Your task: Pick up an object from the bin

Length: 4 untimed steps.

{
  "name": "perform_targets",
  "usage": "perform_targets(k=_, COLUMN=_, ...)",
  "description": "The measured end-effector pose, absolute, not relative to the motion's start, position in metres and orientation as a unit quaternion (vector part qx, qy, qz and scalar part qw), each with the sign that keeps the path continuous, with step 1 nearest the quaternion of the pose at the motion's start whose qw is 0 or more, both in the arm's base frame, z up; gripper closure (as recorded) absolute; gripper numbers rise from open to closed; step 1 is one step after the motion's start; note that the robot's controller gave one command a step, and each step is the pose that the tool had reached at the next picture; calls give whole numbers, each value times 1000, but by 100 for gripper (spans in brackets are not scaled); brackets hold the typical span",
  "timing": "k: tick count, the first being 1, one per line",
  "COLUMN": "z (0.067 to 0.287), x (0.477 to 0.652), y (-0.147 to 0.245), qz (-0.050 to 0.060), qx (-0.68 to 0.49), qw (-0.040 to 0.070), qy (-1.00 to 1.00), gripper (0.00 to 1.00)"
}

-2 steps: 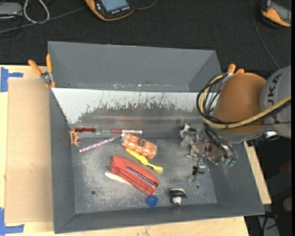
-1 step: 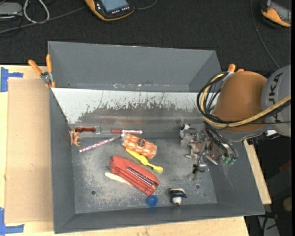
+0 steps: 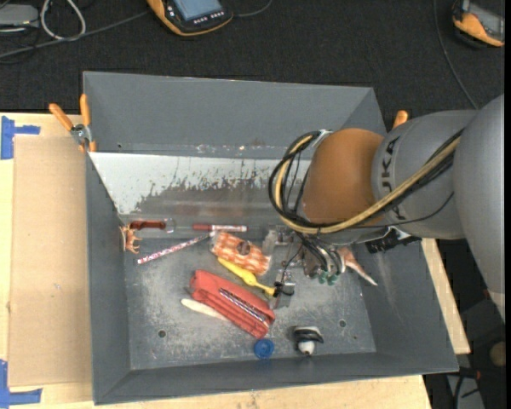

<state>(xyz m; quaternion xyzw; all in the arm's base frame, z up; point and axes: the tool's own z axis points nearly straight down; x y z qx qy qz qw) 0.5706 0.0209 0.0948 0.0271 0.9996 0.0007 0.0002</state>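
My gripper (image 3: 282, 281) hangs low in the middle of the bin, below the arm's orange cover. Its tip is at the right end of a yellow curved piece (image 3: 243, 273) that lies slanted on the floor. Just left of and below it lies a flat red ribbed thing (image 3: 231, 302), with a cream stick (image 3: 198, 308) along its lower left edge. An orange patterned packet (image 3: 238, 249) sits just above the yellow piece. A pinkish pointed thing (image 3: 358, 267) sticks out to the gripper's right.
A blue cap (image 3: 263, 348) and a small black-and-white thing (image 3: 306, 340) lie near the front wall. A pink striped stick (image 3: 170, 250), a red pen (image 3: 218, 227) and a red-and-clear piece with a small orange-brown legged figure beside it lie towards the back left. The arm covers the bin's right side.
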Motion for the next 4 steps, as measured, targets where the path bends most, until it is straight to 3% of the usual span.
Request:
perform_targets(k=1, z=131, x=582, y=64, qz=0, qx=-51, qw=1, qy=999, gripper=0)
perform_targets(k=2, z=106, x=601, y=74, qz=1, qx=47, qw=0, qy=999, gripper=0)
perform_targets(k=3, z=70, x=604, y=72, qz=1, qx=70, qw=4, qy=998, gripper=0)
perform_targets(k=4, z=73, x=602, y=72, qz=3, qx=94, qw=3, qy=996, gripper=100)
